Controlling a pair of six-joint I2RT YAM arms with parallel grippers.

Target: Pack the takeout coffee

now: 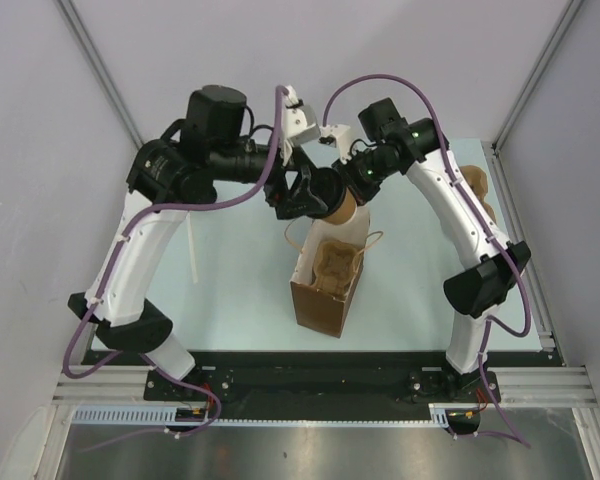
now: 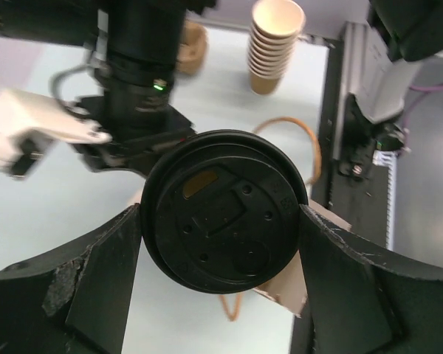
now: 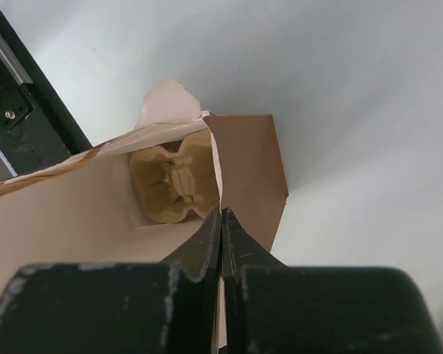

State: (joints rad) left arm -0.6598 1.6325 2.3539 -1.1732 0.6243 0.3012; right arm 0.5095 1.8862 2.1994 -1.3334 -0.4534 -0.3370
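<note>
The takeout coffee point(image 1: 342, 210), a kraft-brown cup with a black lid point(image 2: 223, 210), hangs tilted above the far end of the open brown paper bag point(image 1: 323, 290). My left gripper point(image 1: 302, 195) is shut on the lid's rim, one finger point(image 2: 96, 273) on each side. A moulded pulp carrier point(image 3: 173, 184) lies in the bottom of the bag. My right gripper point(image 3: 221, 217) is shut on the upper edge of the bag's wall point(image 3: 244, 162) and holds it up. In the top view the right gripper point(image 1: 355, 185) sits just behind the cup.
A stack of lidless paper cups point(image 2: 273, 44) stands at the table's far right, with a brown pulp piece point(image 2: 194, 40) beside it. A thin white stick point(image 1: 193, 250) lies left of the bag. The bag's twine handle point(image 2: 292, 133) hangs loose. Black rails border the table.
</note>
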